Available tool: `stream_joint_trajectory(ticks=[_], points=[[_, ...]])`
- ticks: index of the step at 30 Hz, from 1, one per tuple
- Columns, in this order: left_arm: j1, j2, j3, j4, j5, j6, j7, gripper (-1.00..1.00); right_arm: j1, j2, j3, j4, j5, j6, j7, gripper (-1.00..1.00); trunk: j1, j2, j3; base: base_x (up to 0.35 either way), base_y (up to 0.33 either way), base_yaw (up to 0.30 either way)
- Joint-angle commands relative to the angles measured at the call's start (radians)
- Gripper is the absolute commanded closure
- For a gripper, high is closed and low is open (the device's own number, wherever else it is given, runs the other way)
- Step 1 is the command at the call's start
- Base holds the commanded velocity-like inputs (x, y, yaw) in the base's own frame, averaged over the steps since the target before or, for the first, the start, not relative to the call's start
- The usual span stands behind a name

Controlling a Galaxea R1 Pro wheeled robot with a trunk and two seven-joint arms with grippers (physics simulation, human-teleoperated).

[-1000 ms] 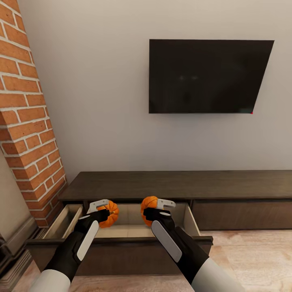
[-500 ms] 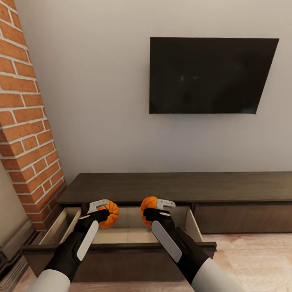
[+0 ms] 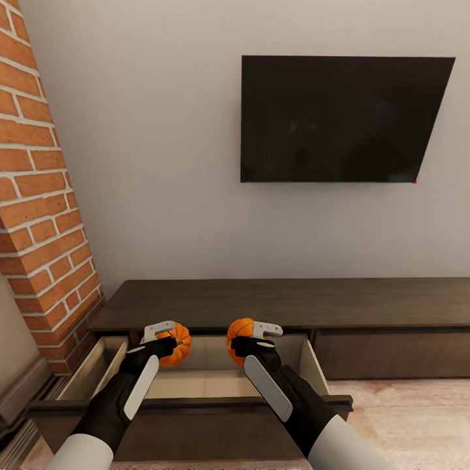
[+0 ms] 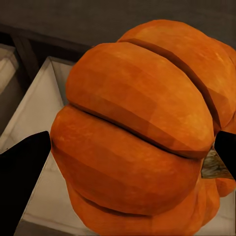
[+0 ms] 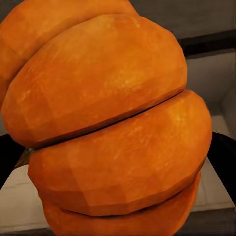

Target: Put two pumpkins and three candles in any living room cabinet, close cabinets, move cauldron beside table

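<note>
Two small ribbed orange pumpkins are held over the open drawer of the long dark-brown wooden cabinet [image 3: 287, 301] — L pumpkin [image 3: 175, 344] clamped by left gripper [image 3: 163, 337], R pumpkin [image 3: 239, 339] by right gripper [image 3: 253, 337].

Matt dark wood cabinet [image 3: 274, 301], smooth ribbed orange pumpkins [image 3: 176, 343], rough brick wall [image 3: 39, 215]

Two small, ribbed orange pumpkins, one [image 3: 175, 343] left and one [image 3: 239, 331] right, hung side by side above the pulled-out, pale-lined drawer [image 3: 196, 385] of the long, low dark brown wooden cabinet [image 3: 294, 301].
</note>
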Motion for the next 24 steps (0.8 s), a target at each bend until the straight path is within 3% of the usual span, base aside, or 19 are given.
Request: stream_joint_trajectory(ticks=[1, 7, 24], points=[[-0.001, -0.001, -0.002, -0.002, 0.008, 0.004, 0.008, 1.00, -0.001, 0.000, 0.001, -0.001, -0.005, 0.015, -0.008, 1.00, 0.004, -0.008, -0.004, 0.000, 0.000, 0.000], [-0.002, -0.001, -0.003, -0.002, 0.008, 0.018, 0.006, 1.00, -0.001, 0.001, -0.001, 0.000, -0.006, 0.076, -0.012, 1.00, 0.027, -0.050, -0.023, 0.000, 0.000, 0.000], [-0.016, 0.002, -0.003, -0.002, 0.010, 0.053, 0.004, 1.00, -0.001, 0.001, -0.001, 0.002, -0.006, 0.081, -0.014, 1.00, 0.092, -0.169, -0.076, 0.000, 0.000, 0.000]])
